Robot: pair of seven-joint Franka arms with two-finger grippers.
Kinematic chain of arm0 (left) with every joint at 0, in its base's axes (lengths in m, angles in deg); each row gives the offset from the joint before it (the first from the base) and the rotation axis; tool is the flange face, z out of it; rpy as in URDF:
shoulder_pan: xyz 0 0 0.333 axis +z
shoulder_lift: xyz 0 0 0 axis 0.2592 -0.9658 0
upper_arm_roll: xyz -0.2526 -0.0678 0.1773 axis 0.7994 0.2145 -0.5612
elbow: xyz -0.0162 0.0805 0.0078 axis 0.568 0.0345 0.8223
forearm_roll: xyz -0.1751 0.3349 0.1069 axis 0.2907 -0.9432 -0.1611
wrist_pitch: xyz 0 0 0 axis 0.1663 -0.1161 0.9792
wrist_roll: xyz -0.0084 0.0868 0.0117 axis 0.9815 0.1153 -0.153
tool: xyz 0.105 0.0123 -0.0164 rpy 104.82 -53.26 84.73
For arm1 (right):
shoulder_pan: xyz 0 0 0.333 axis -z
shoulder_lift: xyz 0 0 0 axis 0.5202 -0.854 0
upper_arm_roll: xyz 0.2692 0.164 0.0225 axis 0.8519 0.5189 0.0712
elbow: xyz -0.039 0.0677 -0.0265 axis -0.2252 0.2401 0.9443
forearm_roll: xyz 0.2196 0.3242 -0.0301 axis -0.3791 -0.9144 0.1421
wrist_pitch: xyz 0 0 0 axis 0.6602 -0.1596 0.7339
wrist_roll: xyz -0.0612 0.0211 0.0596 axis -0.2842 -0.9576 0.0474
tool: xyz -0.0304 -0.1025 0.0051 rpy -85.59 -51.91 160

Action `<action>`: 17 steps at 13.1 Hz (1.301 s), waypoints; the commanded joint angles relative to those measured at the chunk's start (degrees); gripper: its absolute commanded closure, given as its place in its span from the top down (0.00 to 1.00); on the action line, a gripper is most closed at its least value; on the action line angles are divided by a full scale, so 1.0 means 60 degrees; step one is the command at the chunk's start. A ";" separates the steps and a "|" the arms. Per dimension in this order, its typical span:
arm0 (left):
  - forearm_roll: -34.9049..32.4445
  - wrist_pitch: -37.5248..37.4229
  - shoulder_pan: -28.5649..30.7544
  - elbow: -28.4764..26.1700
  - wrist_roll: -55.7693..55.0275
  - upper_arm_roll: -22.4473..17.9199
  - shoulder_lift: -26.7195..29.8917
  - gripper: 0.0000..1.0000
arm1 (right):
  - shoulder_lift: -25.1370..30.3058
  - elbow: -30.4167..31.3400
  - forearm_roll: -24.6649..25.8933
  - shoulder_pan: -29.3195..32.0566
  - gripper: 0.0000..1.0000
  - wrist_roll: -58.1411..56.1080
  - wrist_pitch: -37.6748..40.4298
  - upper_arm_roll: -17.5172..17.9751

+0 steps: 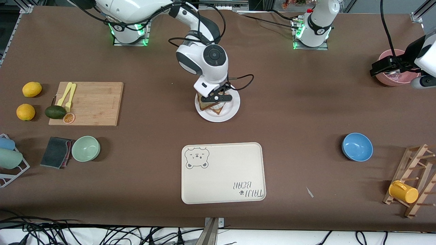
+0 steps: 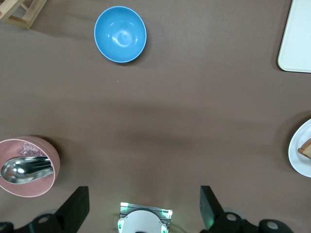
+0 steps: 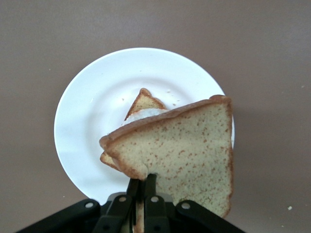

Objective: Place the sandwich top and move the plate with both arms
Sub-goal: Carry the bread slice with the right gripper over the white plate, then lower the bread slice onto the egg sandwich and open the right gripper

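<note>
The round white plate (image 1: 227, 112) (image 3: 92, 116) sits mid-table, farther from the front camera than the tray. My right gripper (image 1: 216, 99) (image 3: 142, 182) is over the plate, shut on the edge of the sandwich top (image 3: 180, 150), a plain brown slice held flat just above the egg-bearing slice (image 3: 144, 103), which peeks out beneath it. In the front view the bread (image 1: 205, 105) shows under the gripper. My left gripper (image 1: 386, 68) (image 2: 144, 206) is open and empty, high over the table by the pink bowl (image 1: 395, 76) (image 2: 28, 166) at the left arm's end. The plate's edge also shows in the left wrist view (image 2: 301, 155).
A cream bear tray (image 1: 223, 173) lies nearer the front camera than the plate. A blue bowl (image 1: 357, 146) and a wooden rack with a yellow mug (image 1: 403, 192) stand toward the left arm's end. A cutting board (image 1: 90, 102), fruit, a green bowl (image 1: 86, 148) lie toward the right arm's end.
</note>
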 commanded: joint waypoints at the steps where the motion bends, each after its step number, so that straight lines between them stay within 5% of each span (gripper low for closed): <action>1: 0.0240 -0.0165 0.0089 0.0147 0.0208 0.0015 -0.0005 1.00 | -0.0201 -0.0485 0.0152 -0.0455 0.00 0.0299 0.0184 -0.0387; 6: 0.0240 -0.0150 0.0089 0.0147 0.0208 0.0015 -0.0020 1.00 | -0.0786 -0.1524 0.0020 -0.0792 0.00 0.0429 0.0198 -0.0799; 15: 0.0255 -0.0136 0.0279 0.0162 0.0574 0.0015 -0.0005 1.00 | -0.0743 -0.1540 -0.0185 -0.0983 0.00 0.0607 0.0681 -0.0784; 16: 0.0284 -0.0136 0.0265 0.0162 0.0530 0.0029 -0.0005 1.00 | -0.0743 -0.1540 -0.0171 -0.0983 0.18 0.0607 0.0681 -0.0784; 17: 0.0299 -0.0136 0.0265 0.0162 0.0544 0.0044 0.0009 1.00 | -0.0743 -0.1569 -0.0156 -0.0983 0.60 0.0607 0.0681 -0.0799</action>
